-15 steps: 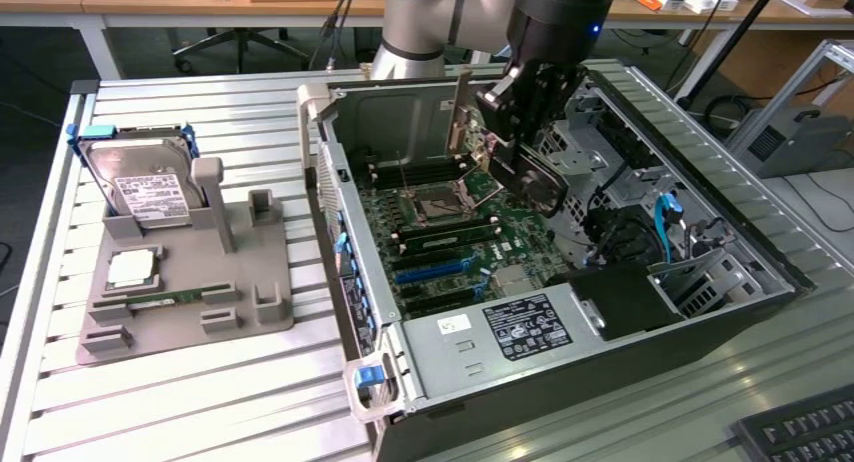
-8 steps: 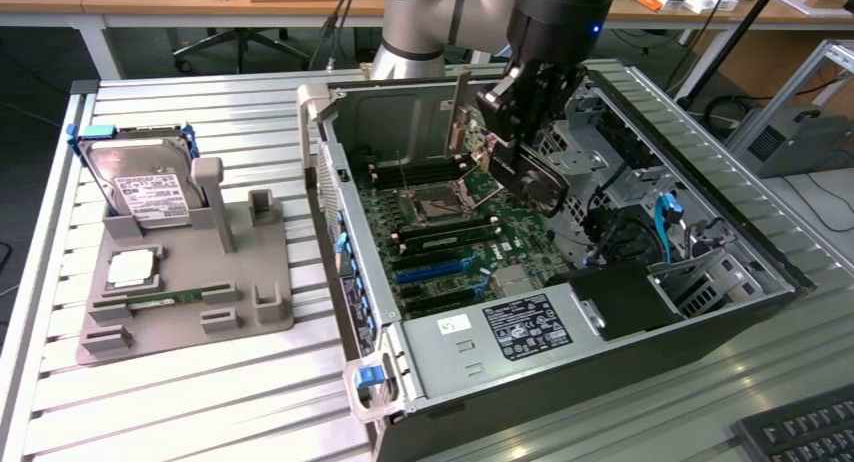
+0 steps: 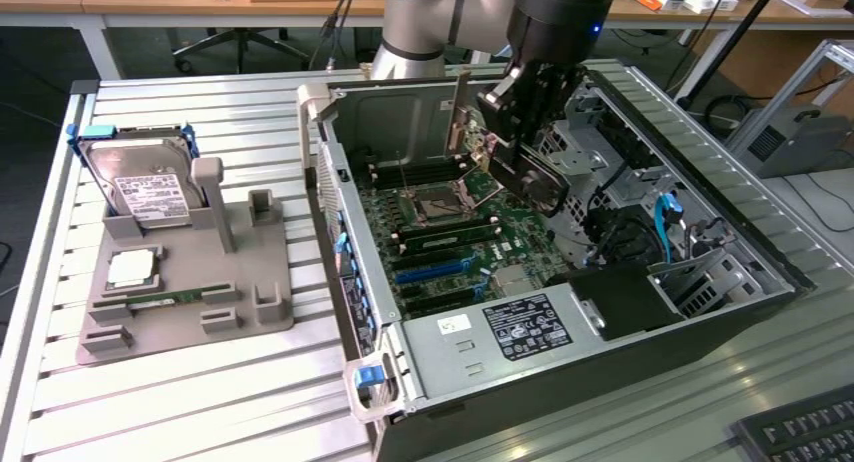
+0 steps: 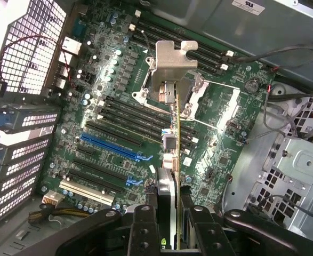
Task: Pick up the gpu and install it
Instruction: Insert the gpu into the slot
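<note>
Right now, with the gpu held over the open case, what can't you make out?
- Exterior view: the gripper and gpu cover part of the case behind them, so that part cannot be seen.
- Wrist view: the gpu is edge-on, so its faces are hidden, and it covers part of the black slots behind.
- Exterior view: the hard drive label is too small to read.
</note>
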